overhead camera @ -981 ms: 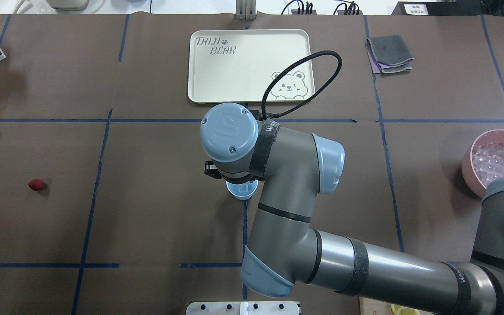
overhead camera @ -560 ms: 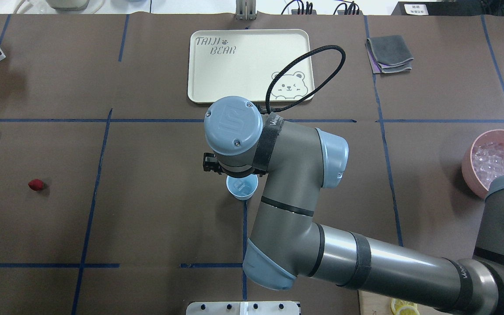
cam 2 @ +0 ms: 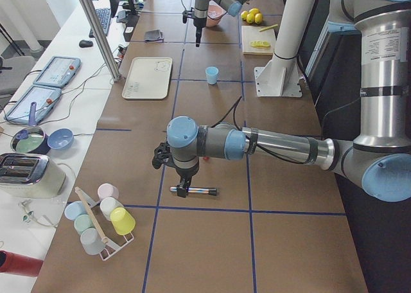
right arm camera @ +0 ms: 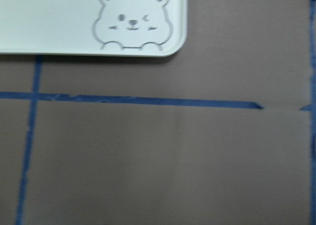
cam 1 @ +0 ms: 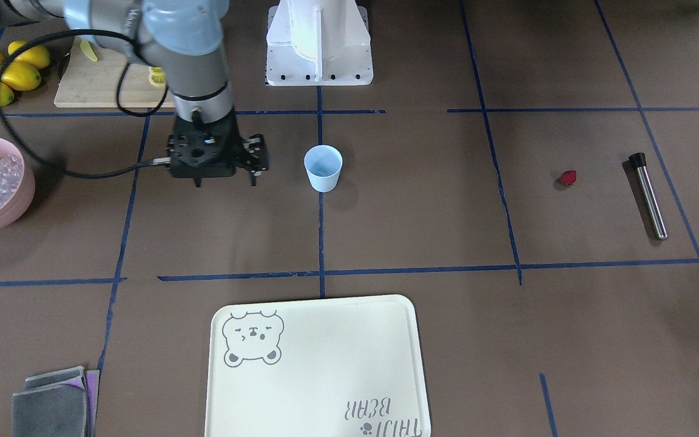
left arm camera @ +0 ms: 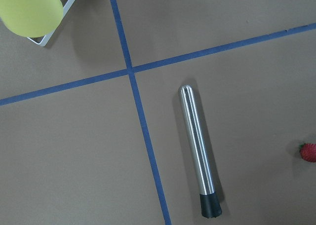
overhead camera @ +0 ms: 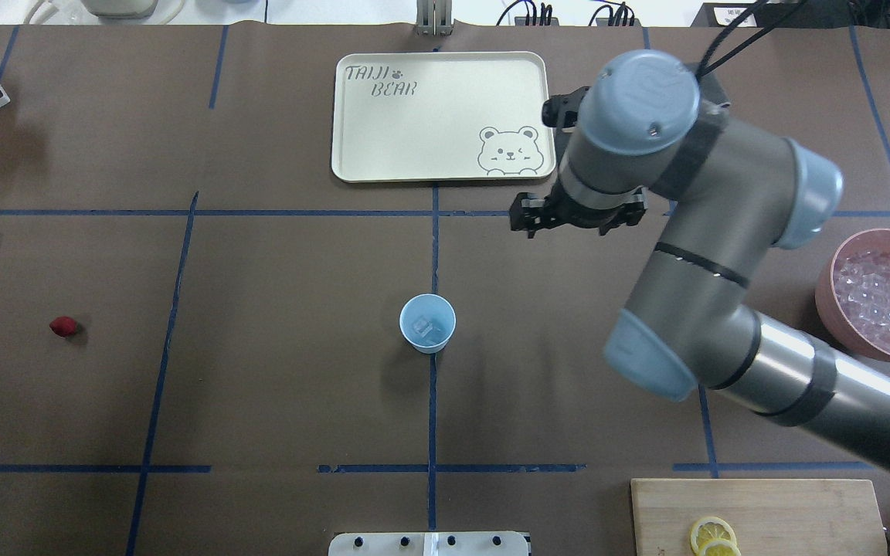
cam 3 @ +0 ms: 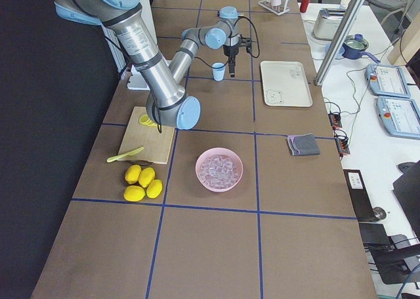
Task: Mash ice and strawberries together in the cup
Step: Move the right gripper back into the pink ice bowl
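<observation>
Centrally: cup, upright, holds ice. Strawberry lies well apart on the cup's left, with the steel muddler farther out beneath the left gripper. Right gripper hangs between the cup and the ice-filled pink bowl, near the tray; its jaws are open, but I cannot tell the left gripper's jaw state.

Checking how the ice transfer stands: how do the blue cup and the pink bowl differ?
The cup is pale blue, small and tapered; the bowl is pink, wide and far larger. The cup holds a few ice cubes; the bowl holds a heap of ice. The cup stands mid-table; the bowl sits toward the table's end on the robot's right. Both stand upright with ice inside.
</observation>
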Tool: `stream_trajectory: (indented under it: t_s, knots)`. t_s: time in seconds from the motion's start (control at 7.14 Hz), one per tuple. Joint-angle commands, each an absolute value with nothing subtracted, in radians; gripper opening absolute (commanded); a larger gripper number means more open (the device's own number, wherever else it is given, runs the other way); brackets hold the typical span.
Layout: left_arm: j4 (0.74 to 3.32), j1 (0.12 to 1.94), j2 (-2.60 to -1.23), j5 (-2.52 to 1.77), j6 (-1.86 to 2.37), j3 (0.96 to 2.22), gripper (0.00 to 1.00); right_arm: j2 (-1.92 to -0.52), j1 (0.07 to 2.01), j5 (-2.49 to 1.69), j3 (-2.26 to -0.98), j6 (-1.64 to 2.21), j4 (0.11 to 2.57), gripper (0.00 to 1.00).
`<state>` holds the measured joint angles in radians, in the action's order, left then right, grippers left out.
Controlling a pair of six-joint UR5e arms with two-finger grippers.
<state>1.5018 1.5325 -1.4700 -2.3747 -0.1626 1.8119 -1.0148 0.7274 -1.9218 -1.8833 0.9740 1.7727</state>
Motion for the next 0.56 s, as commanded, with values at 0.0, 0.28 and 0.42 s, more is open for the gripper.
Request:
stream_trajectory:
  t_s: [0.0,0.28,0.42]
  knots:
    - [1.502,1.532,-1.47,-2.375,-0.163,1.813,1.0,-1.258,0.95,-2.084,-1.983,0.669,1.731,0.99]
    - [1.502,1.532,-1.47,-2.375,-0.163,1.813,1.0,-1.546,1.107,-2.21,-1.996,0.449,1.514,0.99]
    - [1.502,1.532,-1.47,-2.376,-0.163,1.813,1.0,-1.654,1.141,-2.217,-1.993,0.374,1.437,0.99]
